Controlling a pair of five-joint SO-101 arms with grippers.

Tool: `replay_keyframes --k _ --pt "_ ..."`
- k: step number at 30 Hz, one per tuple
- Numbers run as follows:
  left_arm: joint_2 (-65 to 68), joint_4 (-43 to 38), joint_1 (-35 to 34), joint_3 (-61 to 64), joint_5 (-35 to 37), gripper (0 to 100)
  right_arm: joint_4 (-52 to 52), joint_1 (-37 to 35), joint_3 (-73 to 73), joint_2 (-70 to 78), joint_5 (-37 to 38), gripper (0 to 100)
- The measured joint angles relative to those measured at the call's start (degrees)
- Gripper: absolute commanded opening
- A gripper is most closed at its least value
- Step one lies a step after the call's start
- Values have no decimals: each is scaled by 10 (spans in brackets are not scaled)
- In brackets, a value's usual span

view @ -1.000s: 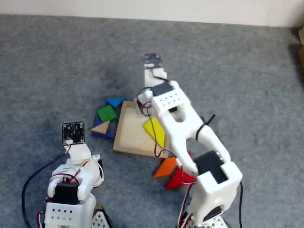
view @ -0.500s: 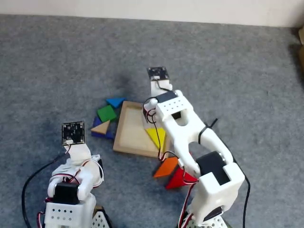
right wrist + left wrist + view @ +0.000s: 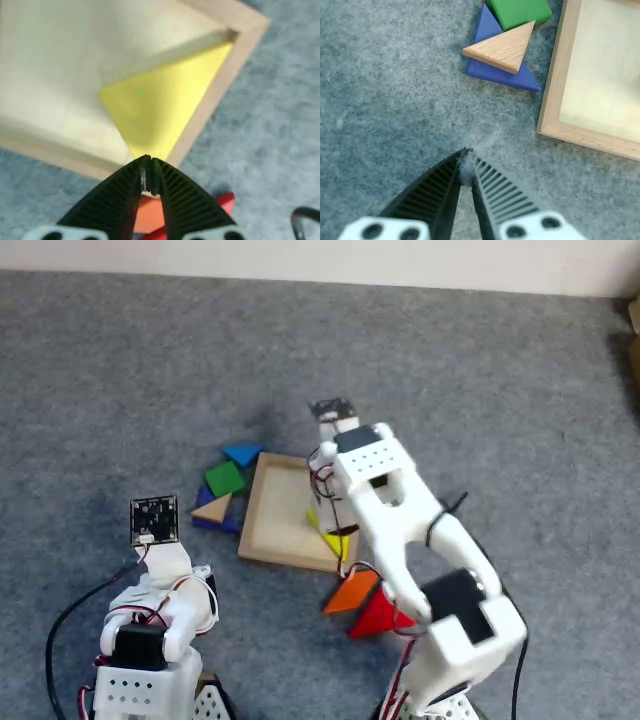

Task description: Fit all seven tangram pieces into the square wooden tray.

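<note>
The right claw (image 3: 149,172) is pinched shut and holds nothing. Its tips hang over the edge of the wooden tray (image 3: 236,65). Just in front of the tips, 1 yellow triangle (image 3: 160,110) sits in a corner of the tray. Behind the tips, an orange piece (image 3: 150,216) and a red piece (image 3: 226,202) lie on the grey carpet (image 3: 385,100). The left claw (image 3: 467,165) is pinched shut too, with nothing in it, low over the carpet. Ahead of it, a wood-coloured triangle (image 3: 502,47) lies partly on a blue triangle (image 3: 490,75). A green square (image 3: 517,10) is just past them, outside the tray.
</note>
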Motion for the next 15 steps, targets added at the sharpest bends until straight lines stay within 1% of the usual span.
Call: replay_keyframes --k 4,8,15 --pt "0 0 0 0 0 5 33 4 7 -63 3 5" --pt "0 0 0 0 0 5 46 5 62 -122 4 5" --pt "0 0 0 0 0 5 47 63 145 -248 4 6"
